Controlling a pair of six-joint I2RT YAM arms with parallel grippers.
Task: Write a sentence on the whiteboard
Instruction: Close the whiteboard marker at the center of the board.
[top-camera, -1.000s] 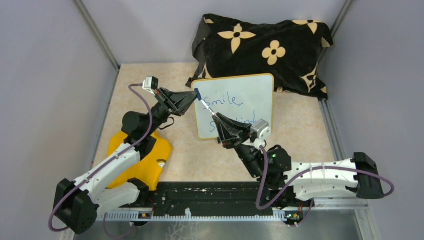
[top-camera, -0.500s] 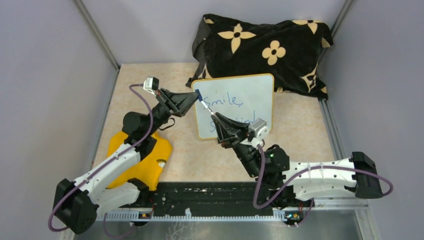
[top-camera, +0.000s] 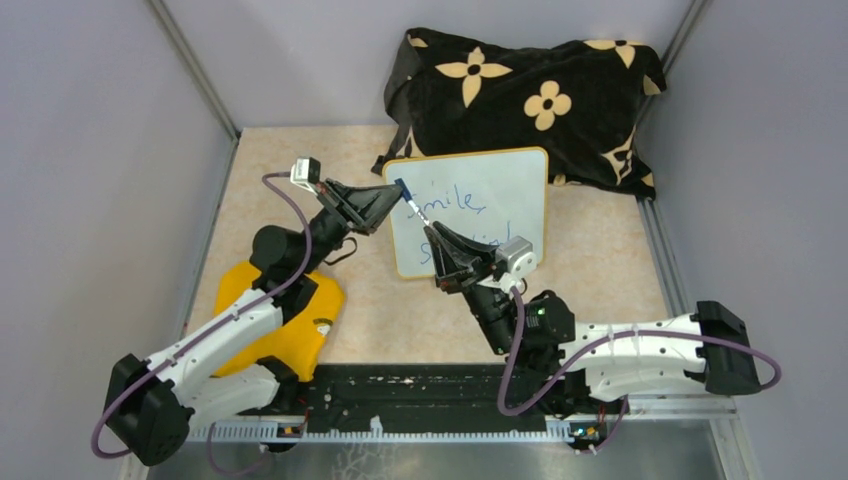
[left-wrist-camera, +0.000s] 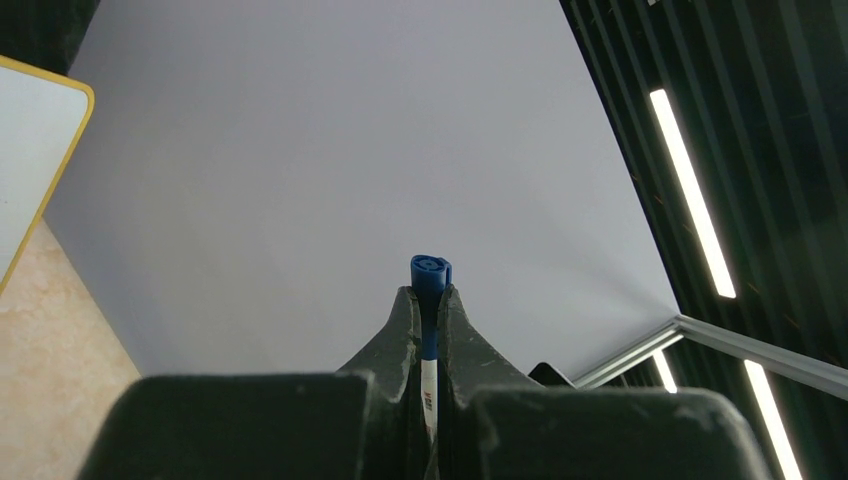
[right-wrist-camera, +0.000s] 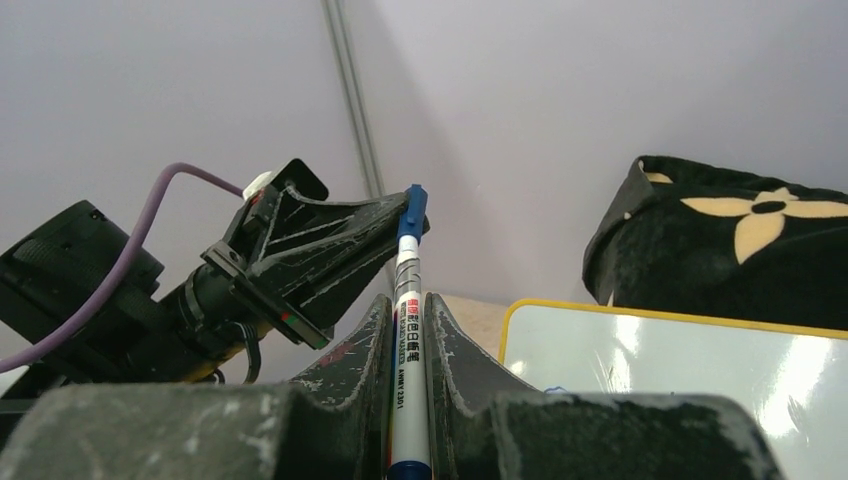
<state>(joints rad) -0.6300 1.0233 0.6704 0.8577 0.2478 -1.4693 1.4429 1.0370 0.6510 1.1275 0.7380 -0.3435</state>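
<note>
The left gripper (left-wrist-camera: 425, 296) is closed tight on the blue cap (left-wrist-camera: 431, 272) at one end of a single pen (right-wrist-camera: 409, 350). Its two fingers press the cap from both sides, with the cap's tip poking out past them. The right gripper (right-wrist-camera: 405, 300) is clamped on the same pen's white barrel, lower down, and printed lettering on the barrel shows between its two fingers. From above, the pen (top-camera: 417, 212) runs slantwise between the left gripper (top-camera: 392, 193) and the right gripper (top-camera: 433, 234), so both arms hold one pen.

The pen hangs over the near left part of the one whiteboard (top-camera: 500, 195), which sits in the far middle of the table (top-camera: 600, 270). The whiteboard's far edge is against the one black flowered cloth (top-camera: 520, 95). There are two lines of blue writing (top-camera: 452, 200) on the board. The upper line reads roughly "Smile," and the right gripper partly hides the lower one.

One yellow object (top-camera: 300, 325) lies on the table beneath the left arm, well apart from the board.
</note>
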